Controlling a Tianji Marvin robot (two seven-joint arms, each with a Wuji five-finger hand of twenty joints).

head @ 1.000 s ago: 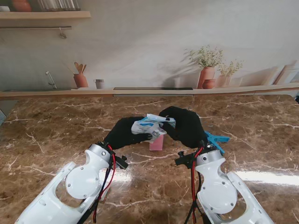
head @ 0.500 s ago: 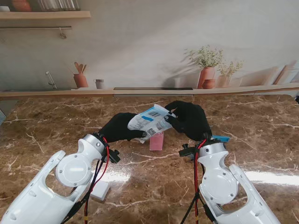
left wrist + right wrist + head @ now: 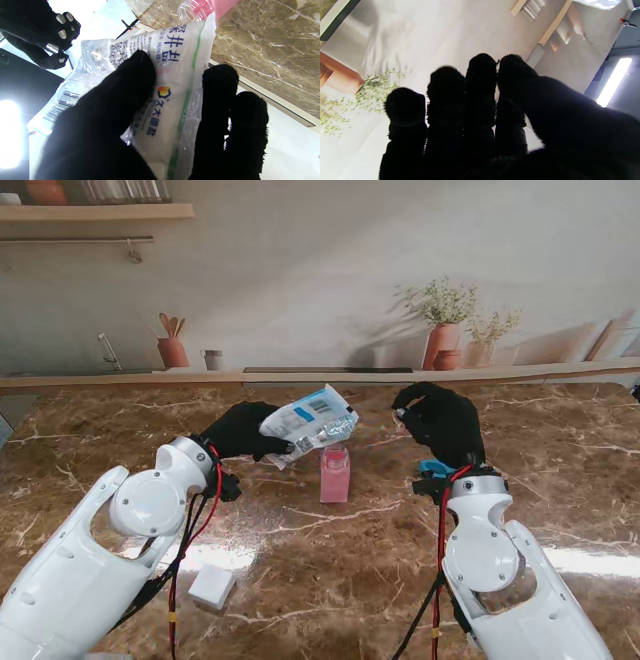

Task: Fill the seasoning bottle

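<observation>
1. A salt bag [image 3: 306, 423] is held in the left hand [image 3: 240, 431], above the table and tilted, its lower corner over the mouth of the seasoning bottle [image 3: 334, 472].
2. In the left wrist view, the bag [image 3: 160, 82] is pinched between thumb and fingers [image 3: 220, 82]; white grains are seen through the clear film, with blue printed characters and a barcode.
3. The bottle, pink with a clear threaded neck [image 3: 192, 10], stands upright on the brown marble table [image 3: 120, 440], uncapped.
4. The right hand [image 3: 442, 420] is raised well to the right of the bag, holding nothing; its fingers [image 3: 480, 82] are drawn close together, thumb alongside.
5. A small white block [image 3: 212, 586] lies on the table nearer to me, beside the left arm.
6. A blue object [image 3: 434, 469] is partly hidden behind the right wrist; its kind cannot be told.
</observation>
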